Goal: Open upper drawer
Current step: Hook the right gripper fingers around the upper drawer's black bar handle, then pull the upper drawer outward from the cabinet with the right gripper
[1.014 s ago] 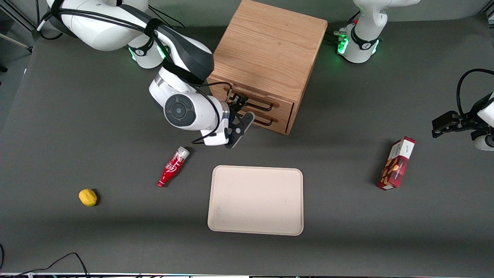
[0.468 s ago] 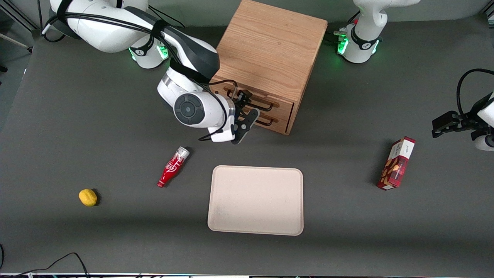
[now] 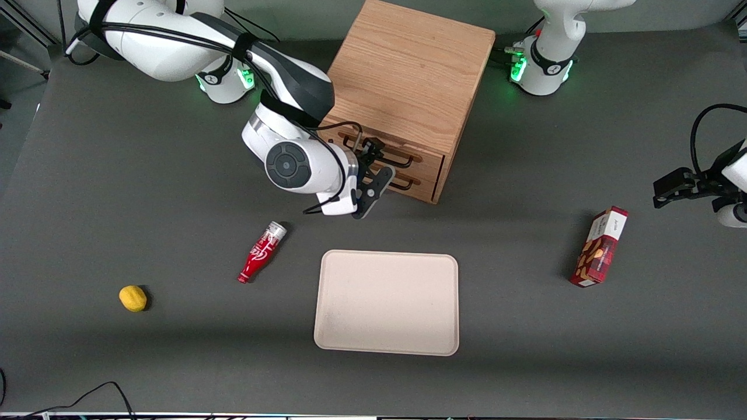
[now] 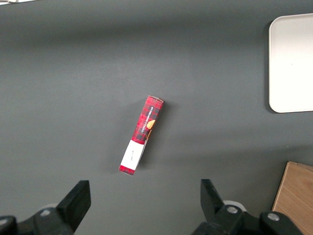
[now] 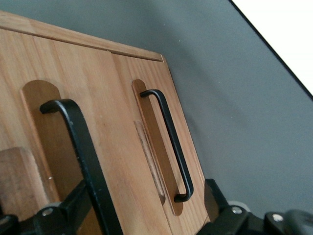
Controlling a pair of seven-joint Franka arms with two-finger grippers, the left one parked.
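Observation:
The oak cabinet (image 3: 408,70) has two drawer fronts facing the front camera, both shut. The upper drawer (image 3: 430,164) carries a thin black handle (image 3: 401,156); the lower drawer's handle (image 3: 408,185) sits just under it. My right gripper (image 3: 376,161) is open, right in front of the drawer fronts, its jaws spread one above the other around handle height. In the right wrist view the upper drawer (image 5: 93,88) shows its handle (image 5: 80,147) large and close between my open gripper's (image 5: 142,215) fingers (image 5: 220,210). The lower handle (image 5: 168,142) is beside it.
A beige tray (image 3: 386,302) lies nearer the front camera than the cabinet. A red bottle (image 3: 261,251) and a yellow lemon (image 3: 133,298) lie toward the working arm's end. A red box (image 3: 601,247) lies toward the parked arm's end and shows in the left wrist view (image 4: 142,134).
My right arm has moved in toward the cabinet, bringing the open gripper up to the drawer handles. Both drawers stay shut.

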